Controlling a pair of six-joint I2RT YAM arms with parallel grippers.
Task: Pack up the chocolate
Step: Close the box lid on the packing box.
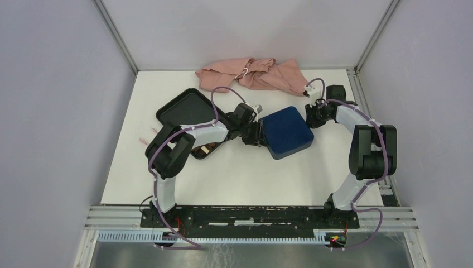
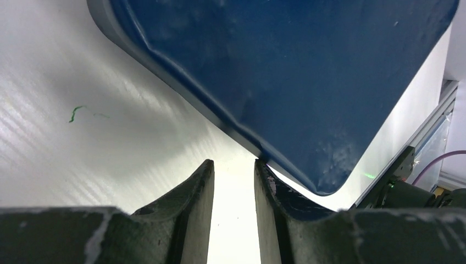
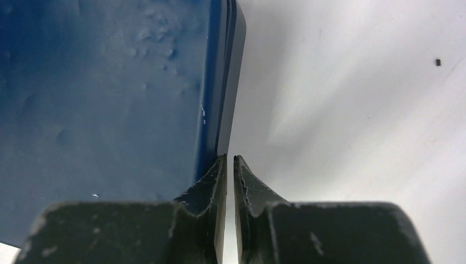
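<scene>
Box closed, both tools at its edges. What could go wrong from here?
The left tool is only partly open, one finger touching the blue box's corner: a push may spin it.
The right tool sits nearly closed at the box's seam and may slip off.
The left arm hangs over the black tray and may knock it.

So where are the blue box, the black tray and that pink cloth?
blue box [image 1: 287, 132]: top view, middle of its lid.
black tray [image 1: 183, 106]: top view, bare floor at its far end.
pink cloth [image 1: 262, 76]: top view, middle of the crumpled heap.
</scene>
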